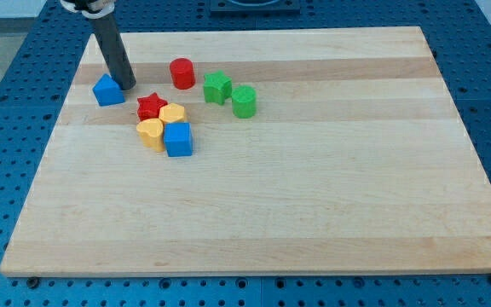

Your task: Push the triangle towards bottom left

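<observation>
A blue triangle block (107, 90) lies near the board's upper left. My tip (128, 85) is at the end of the dark rod, right beside the triangle's right side, touching or nearly touching it. To the right lie a red star (151, 106), a yellow block (173, 114), a yellow heart (151, 133) and a blue cube (178, 139), clustered together.
A red cylinder (181, 72), a green star (217, 87) and a green cylinder (244, 101) lie further right. The wooden board (314, 188) rests on a blue perforated table; its left edge is close to the triangle.
</observation>
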